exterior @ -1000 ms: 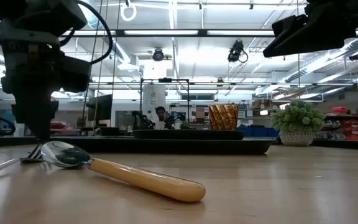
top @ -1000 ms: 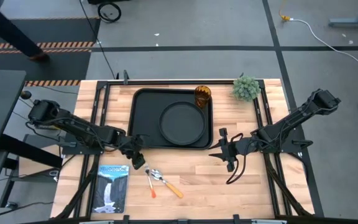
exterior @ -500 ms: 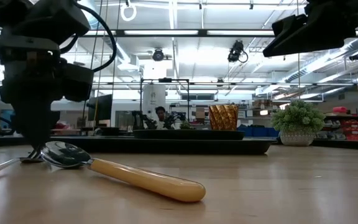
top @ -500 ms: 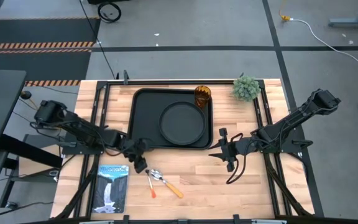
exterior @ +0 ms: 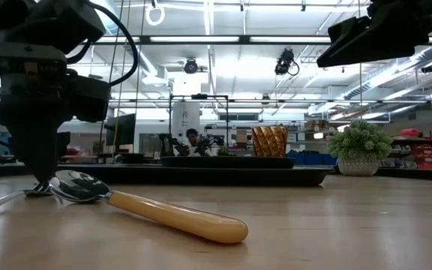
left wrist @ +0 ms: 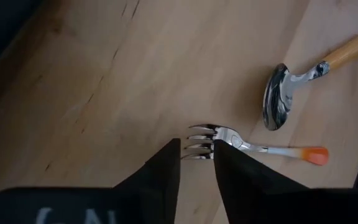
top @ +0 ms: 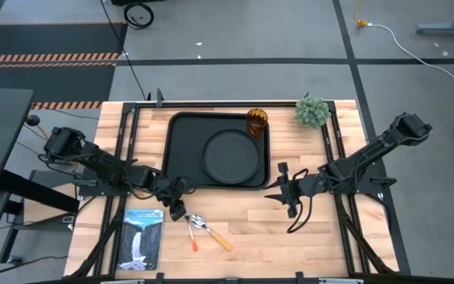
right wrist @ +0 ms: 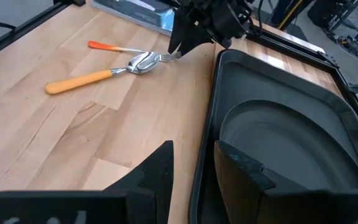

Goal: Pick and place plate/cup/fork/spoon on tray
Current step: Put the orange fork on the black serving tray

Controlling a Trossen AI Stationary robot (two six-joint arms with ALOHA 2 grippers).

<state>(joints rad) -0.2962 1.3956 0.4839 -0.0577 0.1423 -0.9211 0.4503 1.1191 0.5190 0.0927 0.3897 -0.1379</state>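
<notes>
Your left gripper [left wrist: 196, 160] sits low over the fork [left wrist: 247, 146], fingers narrowly parted with the tine tips showing in the gap; whether they touch cannot be told. The fork has silver tines and a red-orange handle, and lies on the table near of the tray [top: 181, 150], beside the spoon [top: 210, 231]. Your right gripper [top: 280, 192] waits right of the tray, fingers slightly spread, holding nothing.

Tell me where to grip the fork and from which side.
Grip the fork at its neck, just behind the tines, from straight above: it lies flat on the table, and the left gripper hovers open at the tines. The spoon lies close beside.
</notes>
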